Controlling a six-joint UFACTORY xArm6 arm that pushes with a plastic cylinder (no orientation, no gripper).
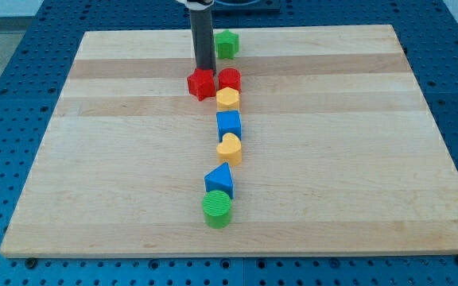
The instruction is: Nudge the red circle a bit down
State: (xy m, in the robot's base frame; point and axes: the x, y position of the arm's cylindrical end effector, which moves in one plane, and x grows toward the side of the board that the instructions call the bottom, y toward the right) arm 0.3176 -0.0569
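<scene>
The red circle [230,79] lies near the view's top centre of the wooden board [94,159]. A red star-like block [201,83] sits just to its left, touching or nearly touching it. My tip [204,71] rests at the top edge of that red star block, a little left of the red circle. A yellow block [227,98] sits directly below the red circle, touching it.
Below the yellow block runs a column: a blue block [229,123], a yellow heart [230,148], a blue triangle [219,182] and a green circle [217,209]. A green block [227,44] lies near the top edge, right of the rod.
</scene>
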